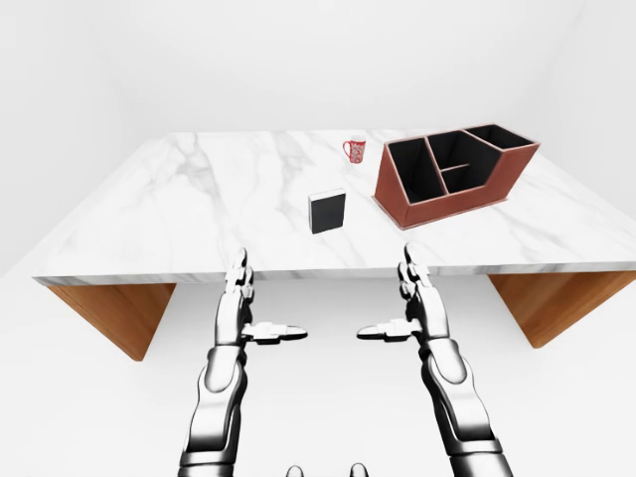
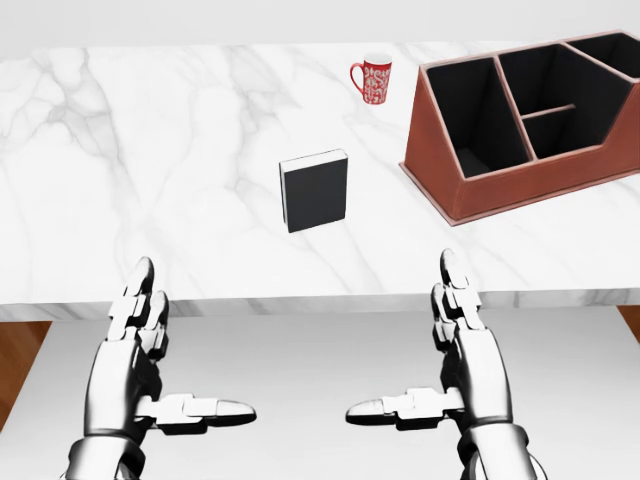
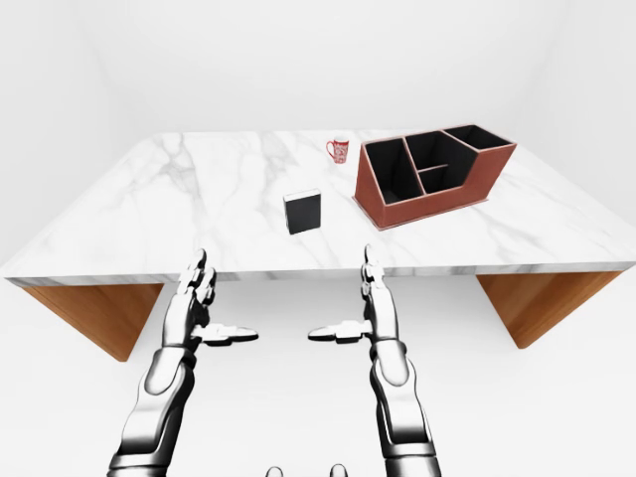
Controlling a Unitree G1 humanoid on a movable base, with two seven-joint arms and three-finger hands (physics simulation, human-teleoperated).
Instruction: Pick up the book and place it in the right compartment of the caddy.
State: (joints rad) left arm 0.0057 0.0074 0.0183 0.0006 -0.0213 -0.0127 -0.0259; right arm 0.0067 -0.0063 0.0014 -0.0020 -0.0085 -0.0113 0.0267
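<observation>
A: What is seen nearest the camera?

B: The two metallic arms are seen rising from the bottom of the head view. The left hand [image 2: 150, 365] is held open, fingers pointed up and thumb stretched inward. The right hand [image 2: 445, 365] is held the same way, mirrored, its thumb pointed toward the left one. Nothing is gripped by either hand, and the fingertips of both are seen overlapping the near edge of the surface [image 2: 150, 150].

A: And beyond the hands?

B: A white marble top with grey veins is shown, carried on wooden supports that are visible at both lower corners in the left-eye view. The book [image 2: 315, 190] is found near the middle of the surface, above the gap between the two hands. It is dark-covered, with a pale strip of pages seen along its top and left edges. Whether it is standing or lying flat cannot be told for certain.

A: Where is the caddy placed?

B: The caddy [image 2: 520, 180] is set to the right of the book and further up the view, well apart from it. It is reddish-brown outside and black inside, and is split into several open compartments, all of which appear unfilled.

A: Anything further off?

B: A red patterned mug [image 2: 373, 78] is seen upright just left of the caddy's far end, beyond the book.
</observation>
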